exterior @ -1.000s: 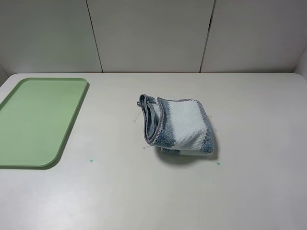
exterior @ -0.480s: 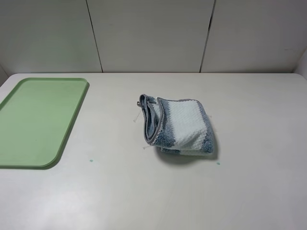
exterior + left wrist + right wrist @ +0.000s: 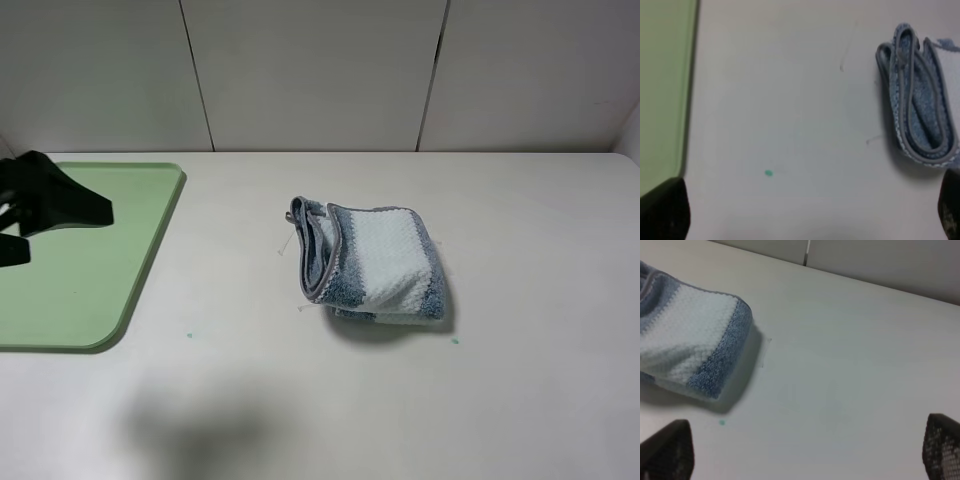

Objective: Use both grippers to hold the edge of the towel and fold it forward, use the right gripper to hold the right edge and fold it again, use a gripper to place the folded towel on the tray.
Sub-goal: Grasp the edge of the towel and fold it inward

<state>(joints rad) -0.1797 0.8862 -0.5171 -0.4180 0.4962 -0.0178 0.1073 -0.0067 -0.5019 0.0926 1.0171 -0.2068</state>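
While both sets of jaws stand wide apart with nothing between them, the left gripper, a black clawed arm end, hangs above the large flat light-green plastic tray, well apart from the cloth. The right gripper shows only in its own wrist view, over bare white table just beside the thick blue-grey and white striped terry towel. That towel lies bunched and doubled near the table's middle, its grey-trimmed hem facing the tray. Judging by this, only placement remains: a gripper must pinch the bundle and carry it onto the tray.
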